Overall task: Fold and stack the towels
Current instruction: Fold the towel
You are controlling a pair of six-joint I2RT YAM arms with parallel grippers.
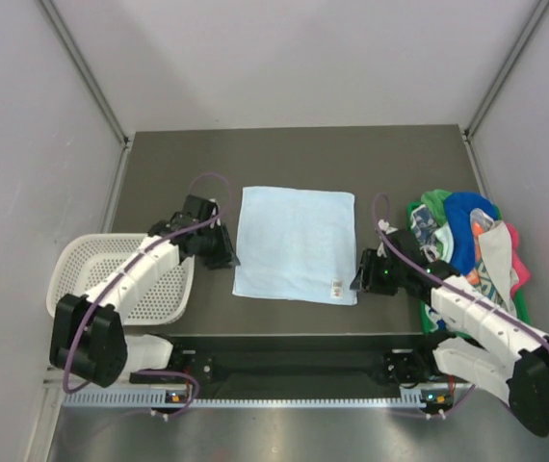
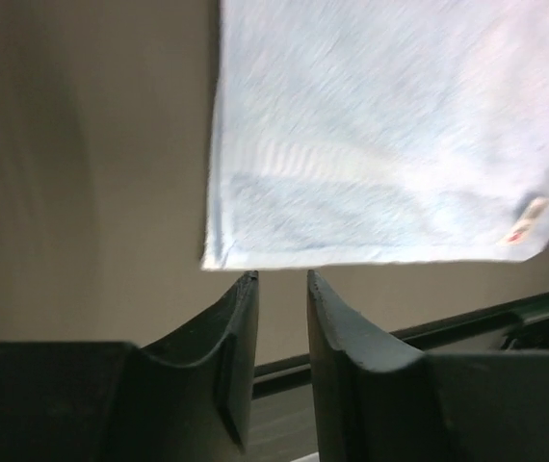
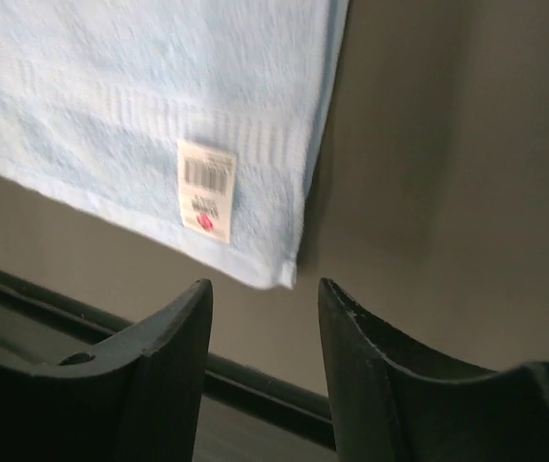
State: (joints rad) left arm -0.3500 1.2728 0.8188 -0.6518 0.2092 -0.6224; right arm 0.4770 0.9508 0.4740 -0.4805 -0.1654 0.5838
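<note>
Two arms stretch low over the table with elbows bent, the left pincer (image 2: 281, 279) and the right pincer (image 3: 265, 286) each parted with nothing between the fingers. One pale blue towel (image 1: 296, 243) lies flat between them, its near corners just ahead of their tips. A heap of coloured towels (image 1: 467, 241), too tangled to count, sits near the right pincer's outer side.

One label only: white tag (image 3: 205, 189) on pale blue towel (image 3: 111, 87), toward desk near edge; barcode, red mark, characters illegible.
</note>
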